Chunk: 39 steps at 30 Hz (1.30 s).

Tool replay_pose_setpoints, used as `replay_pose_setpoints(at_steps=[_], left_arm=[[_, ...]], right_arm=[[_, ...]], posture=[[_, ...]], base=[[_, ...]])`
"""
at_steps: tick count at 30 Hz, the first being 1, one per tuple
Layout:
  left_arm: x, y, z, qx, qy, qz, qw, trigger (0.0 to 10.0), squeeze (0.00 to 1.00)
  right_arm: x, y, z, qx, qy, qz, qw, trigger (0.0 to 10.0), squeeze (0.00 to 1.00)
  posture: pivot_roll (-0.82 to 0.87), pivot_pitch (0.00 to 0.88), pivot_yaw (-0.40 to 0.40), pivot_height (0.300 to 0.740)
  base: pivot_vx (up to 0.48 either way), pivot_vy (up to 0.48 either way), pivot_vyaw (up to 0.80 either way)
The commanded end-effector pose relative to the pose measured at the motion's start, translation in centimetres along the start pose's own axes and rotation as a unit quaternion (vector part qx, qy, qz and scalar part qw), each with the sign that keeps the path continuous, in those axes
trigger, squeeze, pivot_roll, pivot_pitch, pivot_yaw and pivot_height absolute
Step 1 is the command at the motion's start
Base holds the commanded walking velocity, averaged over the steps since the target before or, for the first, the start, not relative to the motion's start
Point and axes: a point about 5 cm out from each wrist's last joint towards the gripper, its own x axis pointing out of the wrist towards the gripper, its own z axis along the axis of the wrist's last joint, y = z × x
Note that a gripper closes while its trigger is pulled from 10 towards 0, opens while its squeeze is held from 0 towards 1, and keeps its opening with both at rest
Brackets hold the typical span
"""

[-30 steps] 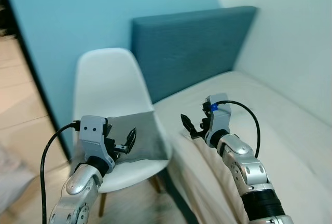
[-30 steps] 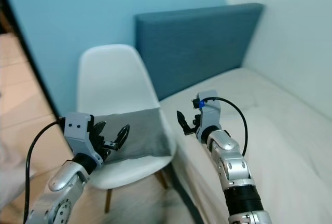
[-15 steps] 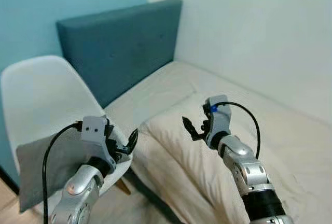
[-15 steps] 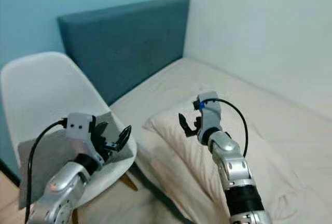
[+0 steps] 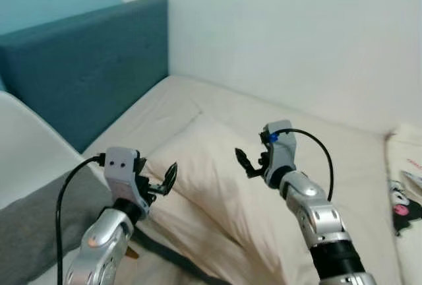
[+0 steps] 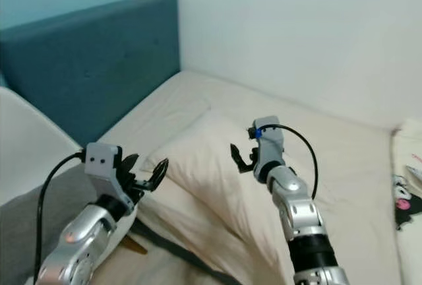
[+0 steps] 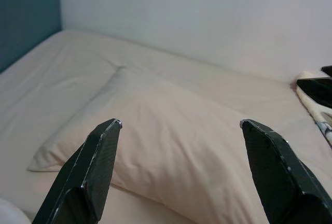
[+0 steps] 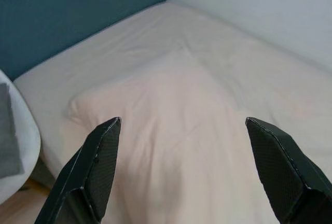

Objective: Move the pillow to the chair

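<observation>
Both grippers, left [image 5: 160,181] and right [image 5: 248,165], hover empty, fingers spread, in front of the cream pillow [image 5: 217,179]

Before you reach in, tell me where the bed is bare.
Bare sheet lies between the pillow and the blue headboard, and along the white wall beyond the pillow. By the printed cloth at the right it is tighter. The chair already holds a grey cushion.
</observation>
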Motion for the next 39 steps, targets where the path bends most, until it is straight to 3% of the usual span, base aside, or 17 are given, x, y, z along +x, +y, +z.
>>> replay_pose_setpoints(at_steps=[1,7,14,21,39], left_arm=[[-0.1,0.2,-0.2,-0.002,0.002,0.006,1.0,10.0,0.0],[-0.2,0.5,-0.4,0.002,0.006,0.019,1.0,10.0,0.0],[-1.2,1.6,-1.2,0.026,0.021,0.056,0.998,10.0,0.0],[-2.2,3.2,-2.5,0.045,0.042,0.123,0.991,10.0,0.0],[-1.8,4.7,-3.0,0.066,0.059,0.191,0.978,10.0,0.0]], right_arm=[[-0.1,0.5,-0.2,-0.003,-0.002,0.014,1.0,10.0,0.0],[-0.2,0.7,-0.1,-0.012,-0.014,0.027,0.999,10.0,0.0],[-2.4,0.7,-1.1,-0.014,-0.041,0.045,0.998,10.0,0.0],[-4.3,0.2,-2.9,0.023,-0.035,0.027,0.999,10.0,0.0],[-3.0,0.4,-1.1,-0.034,-0.063,0.032,0.997,10.0,0.0]], posture=[[-0.03,0.0,-0.093,0.74],[-0.03,0.0,-0.095,0.74],[-0.03,0.0,-0.088,0.74],[-0.05,0.0,-0.084,0.74],[-0.05,0.0,-0.09,0.74]], base=[[0.0,0.0,-0.75],[0.0,0.0,-0.74],[0.0,0.0,-0.74],[0.0,0.0,-0.75],[0.0,0.0,-0.76]])
